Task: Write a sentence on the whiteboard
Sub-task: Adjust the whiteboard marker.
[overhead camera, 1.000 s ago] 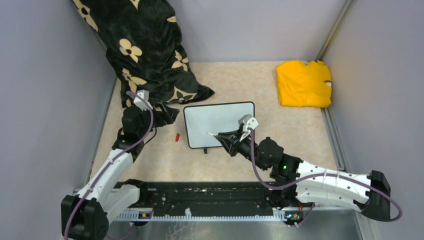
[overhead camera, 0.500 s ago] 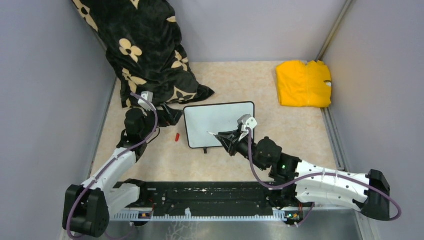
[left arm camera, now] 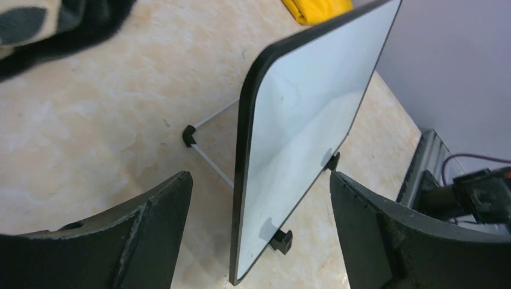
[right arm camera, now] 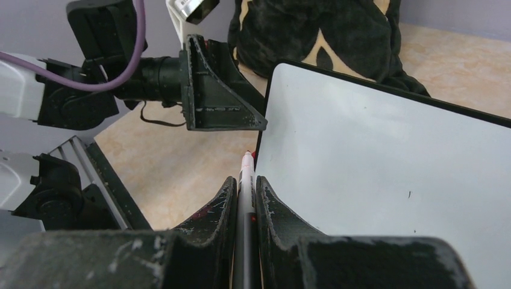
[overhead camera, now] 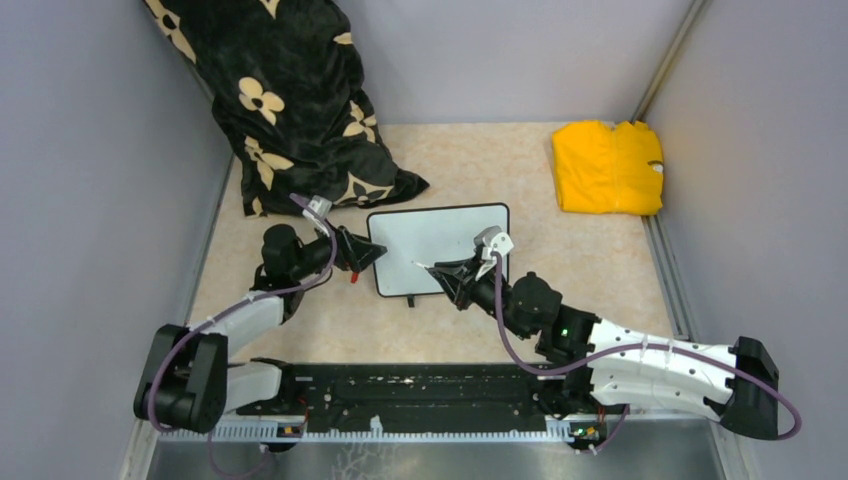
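Left pincer point(overhead camera: 368, 254) has swung across to the whiteboard point(overhead camera: 440, 245) edge

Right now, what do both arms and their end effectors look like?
The left arm and right arm have white shells with black joints, a purple cable looping along each. A green light glows on the right arm. The left end effector and right end effector have black wedge-shaped fingers and a small white camera block.

The left arm point(overhead camera: 238, 320) lies low and bent, reaching in toward the middle. The left fingers point(left arm camera: 150, 229) are spread wide apart. The right arm point(overhead camera: 650, 365) stretches long and low toward the middle too, and the right fingers point(right arm camera: 211, 220) are pinched tight on a pen point(right arm camera: 246, 171).
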Available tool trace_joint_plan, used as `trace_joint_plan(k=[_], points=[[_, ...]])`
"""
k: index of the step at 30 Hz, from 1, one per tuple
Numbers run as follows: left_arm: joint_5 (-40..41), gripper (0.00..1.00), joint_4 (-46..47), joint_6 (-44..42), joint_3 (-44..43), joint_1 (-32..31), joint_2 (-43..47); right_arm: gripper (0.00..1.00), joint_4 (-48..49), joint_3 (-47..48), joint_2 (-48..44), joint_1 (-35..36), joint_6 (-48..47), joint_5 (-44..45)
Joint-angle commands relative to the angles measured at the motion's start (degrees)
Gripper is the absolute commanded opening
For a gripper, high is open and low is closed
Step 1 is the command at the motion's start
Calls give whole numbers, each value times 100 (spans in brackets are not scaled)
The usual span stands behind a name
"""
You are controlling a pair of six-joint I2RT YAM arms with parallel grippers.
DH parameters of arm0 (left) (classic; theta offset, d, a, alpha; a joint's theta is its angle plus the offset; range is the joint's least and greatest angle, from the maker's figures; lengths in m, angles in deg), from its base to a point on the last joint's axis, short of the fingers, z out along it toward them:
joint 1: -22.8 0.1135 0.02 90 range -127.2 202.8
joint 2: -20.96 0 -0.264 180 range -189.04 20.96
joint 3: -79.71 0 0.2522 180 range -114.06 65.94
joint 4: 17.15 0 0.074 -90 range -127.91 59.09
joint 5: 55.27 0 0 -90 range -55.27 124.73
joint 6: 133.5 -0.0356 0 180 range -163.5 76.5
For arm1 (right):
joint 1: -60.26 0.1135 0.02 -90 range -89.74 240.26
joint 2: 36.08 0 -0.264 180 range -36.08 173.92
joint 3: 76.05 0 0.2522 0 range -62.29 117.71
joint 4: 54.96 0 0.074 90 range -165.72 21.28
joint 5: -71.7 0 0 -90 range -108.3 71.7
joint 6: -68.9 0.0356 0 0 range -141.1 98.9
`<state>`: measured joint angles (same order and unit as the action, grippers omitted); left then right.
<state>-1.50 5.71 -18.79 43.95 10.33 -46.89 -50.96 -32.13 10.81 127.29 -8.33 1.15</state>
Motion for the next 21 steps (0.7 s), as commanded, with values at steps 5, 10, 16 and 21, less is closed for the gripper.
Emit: trace_joint_plan(k=[5, 10, 16, 21], points=[[-1471, 83, 1070, -93, -200, 85, -909, 0, 441, 280, 30, 52, 78, 27], [-1966, 77, 1167, -72, -425, 95, -1346, 0, 308, 378, 39, 48, 36, -4], [-2050, 71, 1278, -144, -382, 129, -1653, 0, 259, 437, 126, 50, -6, 5], [-2159, 60, 1385, -137, -419, 229, -1894, 0, 263, 551, 409, 45, -29, 38]])
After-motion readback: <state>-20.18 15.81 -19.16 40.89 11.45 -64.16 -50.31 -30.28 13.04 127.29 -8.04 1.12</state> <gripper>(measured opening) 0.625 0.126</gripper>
